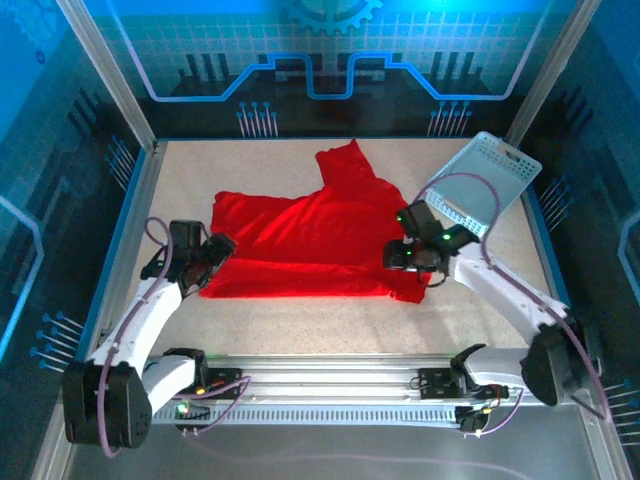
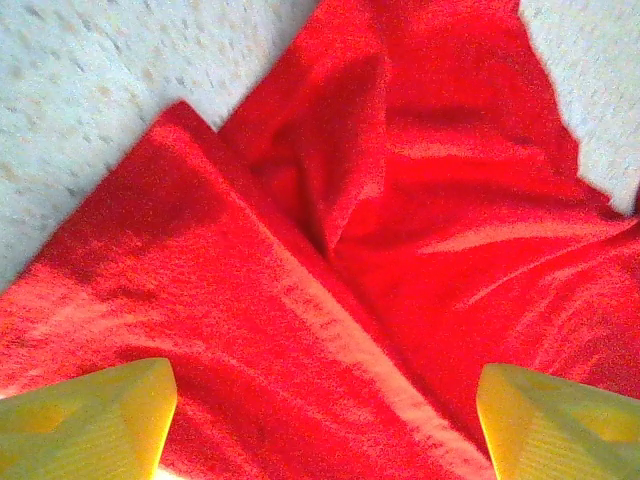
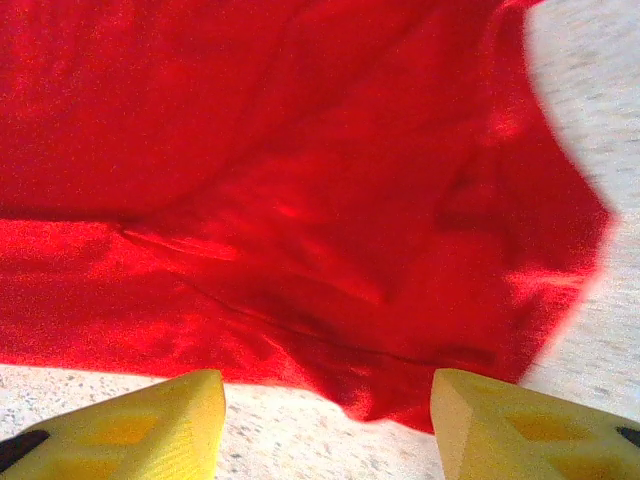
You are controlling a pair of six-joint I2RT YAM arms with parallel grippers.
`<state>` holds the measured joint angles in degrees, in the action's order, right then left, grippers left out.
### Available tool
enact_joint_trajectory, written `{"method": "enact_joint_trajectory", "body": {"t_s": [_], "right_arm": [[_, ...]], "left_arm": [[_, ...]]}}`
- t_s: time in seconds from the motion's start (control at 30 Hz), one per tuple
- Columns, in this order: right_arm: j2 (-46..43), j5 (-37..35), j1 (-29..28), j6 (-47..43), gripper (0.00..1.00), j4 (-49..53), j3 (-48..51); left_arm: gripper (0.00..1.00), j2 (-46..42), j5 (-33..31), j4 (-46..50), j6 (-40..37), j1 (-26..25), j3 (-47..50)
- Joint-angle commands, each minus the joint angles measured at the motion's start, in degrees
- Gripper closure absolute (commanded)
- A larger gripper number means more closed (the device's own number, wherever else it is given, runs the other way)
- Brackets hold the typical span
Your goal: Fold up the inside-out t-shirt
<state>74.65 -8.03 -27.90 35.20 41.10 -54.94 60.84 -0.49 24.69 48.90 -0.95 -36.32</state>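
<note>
Red cloth is taking the middle of the top view. One t-shirt [image 1: 310, 245] is lying spread on the speckled table [image 1: 330, 330]. One sleeve [image 1: 345, 165] is reaching toward the upper centre, and a second layer is lying along the lower edge. This view is also giving what the wrist cameras are not giving: one light blue mesh basket [image 1: 480, 185], standing tilted at the upper right, and two arms, one rising from each lower corner. The left gripper [image 1: 215, 252] is sitting at the left edge of the shirt. The right gripper [image 1: 402, 255] is at the shirt's lower right corner, near the basket. From this view I cannot tell how the jaws are standing.

Coming to the left wrist view, the t-shirt [image 2: 400, 200] is showing its folds closely. A folded edge is running diagonally from the upper left to the lower centre, and a soft pleat is sitting at the upper centre. Bare table [image 2: 100, 60] is appearing in both upper corners. Two yellow fingers [image 2: 90, 420] are standing at the lower corners. The left gripper [image 2: 320, 400] is keeping its jaws wide apart over the cloth, holding nothing.

Coming to the right wrist view, the t-shirt [image 3: 300, 180] is looking shiny, with shallow wrinkles and a rounded corner at the right. Its lower edge is ending just above two yellow fingers [image 3: 150, 430]. The table [image 3: 600, 80] is showing along the bottom and the right side. The right gripper [image 3: 325, 400] is holding its jaws apart with bare table between them, gripping nothing.
</note>
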Motion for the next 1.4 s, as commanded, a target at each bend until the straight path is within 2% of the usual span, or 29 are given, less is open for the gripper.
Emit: {"method": "enact_joint_trajectory", "body": {"t_s": [0.0, 0.13, 0.27, 0.4, 0.53, 0.6, 0.7, 0.83, 1.03, 1.13, 1.23, 1.37], "right_arm": [[5.4, 3.1, -1.0, 2.9, 0.43, -5.7, 2.2], [9.2, 0.7, -0.1, 4.7, 0.43, -6.8, 4.2], [11.3, -1.0, 4.0, 7.5, 0.43, -5.7, 7.9], [9.4, -1.9, 8.1, 10.1, 0.44, -5.2, 12.2], [5.4, -3.6, 7.7, 11.8, 0.43, -3.0, 13.0], [3.4, -5.7, 5.7, 10.1, 0.42, -1.2, 10.2], [2.0, -10.8, 2.2, 5.4, 0.41, 0.9, 1.1], [9.9, -4.2, 3.7, -3.1, 0.39, -3.9, -11.4], [31.5, 4.2, 6.6, -7.6, 0.40, -5.4, -31.6], [40.5, 5.5, 7.7, -7.5, 0.40, -3.6, -39.5], [46.9, 5.3, 9.3, -6.7, 0.40, -1.0, -44.8], [49.5, 4.2, 12.4, -3.8, 0.41, 0.7, -43.9]], "left_arm": [[0.20, 5.2, 4.0, -2.4, -2.3, -1.3, 0.2], [0.24, 12.1, 4.7, -4.1, -4.1, -1.1, -0.8], [0.25, 15.2, 5.7, -5.7, -2.7, -1.1, 1.1], [0.25, 11.5, 1.8, -2.7, -0.2, -1.2, 5.2], [0.22, 3.5, -2.4, 0.7, 2.1, -1.1, 8.0], [0.22, 0.8, -2.3, 1.5, 1.1, -1.1, 5.7], [0.21, 1.4, -2.7, 2.6, -2.2, -1.8, -3.4], [0.17, 13.3, -2.0, 1.9, -6.7, -1.9, -17.4], [0.28, 35.1, 6.2, -4.0, -6.9, -1.7, -31.2], [0.31, 42.4, 8.3, -6.0, -6.4, -1.7, -34.6], [0.32, 47.6, 7.6, -5.0, -7.4, -1.5, -37.6], [0.33, 49.7, 6.3, -5.3, -6.3, -0.4, -36.0]]}}
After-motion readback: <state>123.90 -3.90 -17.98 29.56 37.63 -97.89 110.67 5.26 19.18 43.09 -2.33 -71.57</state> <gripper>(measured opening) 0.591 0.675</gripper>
